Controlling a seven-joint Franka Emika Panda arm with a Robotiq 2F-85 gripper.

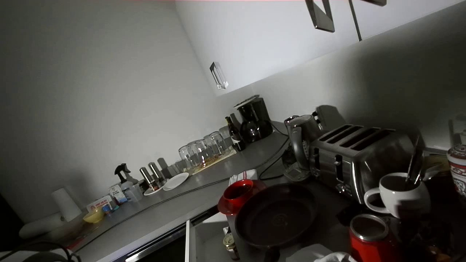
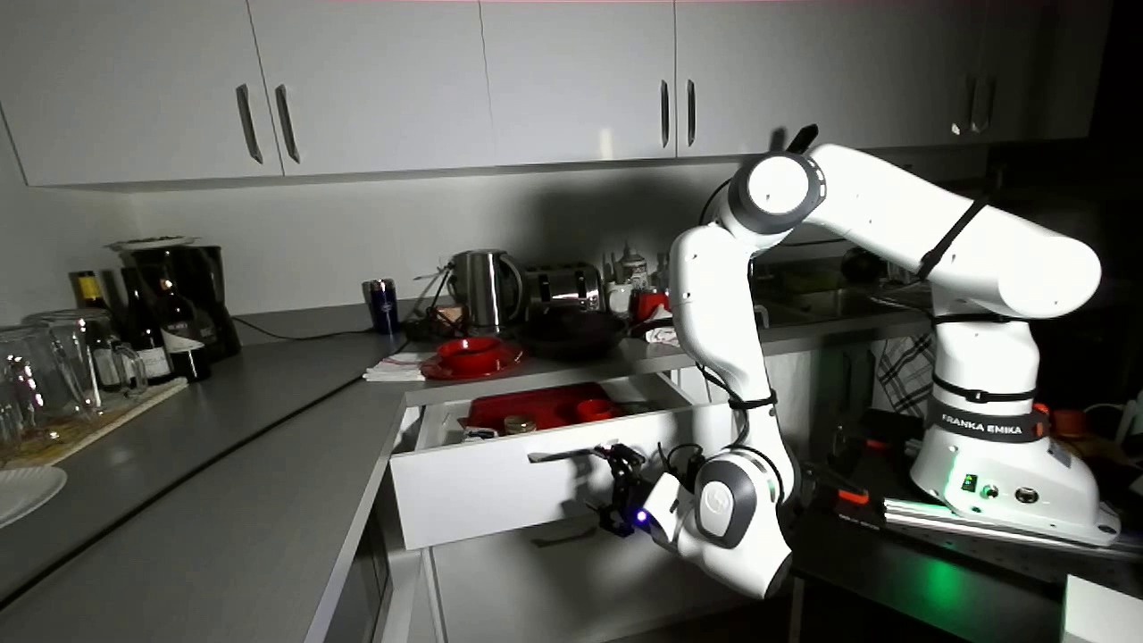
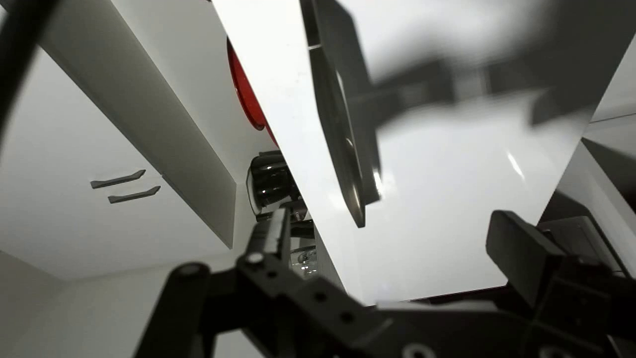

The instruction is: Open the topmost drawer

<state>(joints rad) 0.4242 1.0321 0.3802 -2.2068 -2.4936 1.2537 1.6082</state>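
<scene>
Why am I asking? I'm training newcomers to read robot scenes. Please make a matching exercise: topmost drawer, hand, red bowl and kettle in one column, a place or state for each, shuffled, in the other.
Things:
1. topmost drawer
2. hand
3. red bowl
4. kettle

Places and states:
A. on a red plate
B. pulled open, contents showing
C. beside the toaster
D. jaws apart, gripping nothing

Right pairs: 1-B, 2-D, 3-A, 4-C.

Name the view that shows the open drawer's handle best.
The wrist view: the handle is large there, its lower end clear. An exterior view shows it small on the drawer front; where an exterior view catches only part of the drawer, no handle shows.
</scene>
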